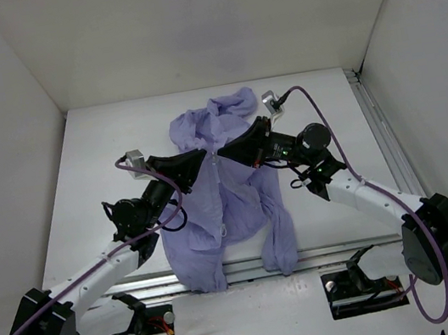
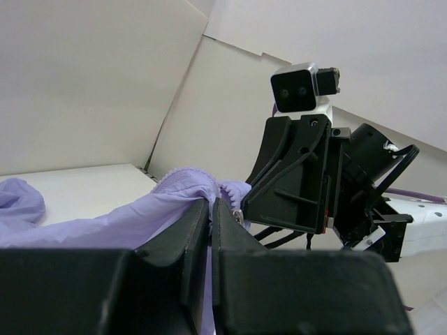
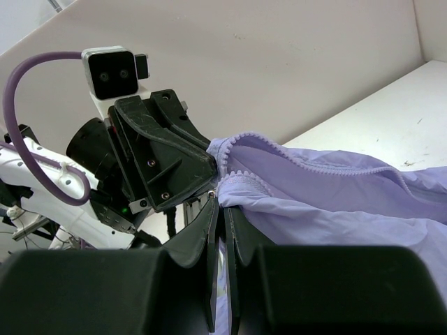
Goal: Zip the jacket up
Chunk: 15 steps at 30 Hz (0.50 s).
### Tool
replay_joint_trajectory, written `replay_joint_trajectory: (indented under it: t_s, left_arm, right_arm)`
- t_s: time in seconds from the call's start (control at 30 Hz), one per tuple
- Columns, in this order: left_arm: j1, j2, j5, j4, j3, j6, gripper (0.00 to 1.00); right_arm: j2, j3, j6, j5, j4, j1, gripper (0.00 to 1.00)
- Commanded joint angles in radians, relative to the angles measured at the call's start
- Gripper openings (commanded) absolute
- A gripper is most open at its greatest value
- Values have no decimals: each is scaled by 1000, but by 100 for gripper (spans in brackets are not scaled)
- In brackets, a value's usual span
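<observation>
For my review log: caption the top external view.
The left gripper and right gripper pinch the lavender jacket near its collar.

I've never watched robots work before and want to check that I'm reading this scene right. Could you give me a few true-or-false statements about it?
1. The jacket is lavender-purple. True.
2. The left gripper and right gripper are working on opposite sleeves. False: they meet at the jacket's front, by the zipper.
3. Both grippers are pinched shut on fabric. True.
4. The jacket is zipped right up to the collar. False: in the right wrist view, the zipper teeth beyond the grippers stand apart.
5. The jacket is folded into a neat square. False: it hangs rumpled from the grippers.
</observation>
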Motion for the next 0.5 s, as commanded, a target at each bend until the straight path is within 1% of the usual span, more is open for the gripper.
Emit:
replay_joint_trajectory:
  t_s: [0.0,0.47]
  left_arm:
    - [9,-25,25,113,27,-19,0]
    - [9,-19,34,123,29,-26,0]
  right_arm:
    - [-5,16,8,-2,104,-5,0]
    - [4,25,10,3,105,-2,0]
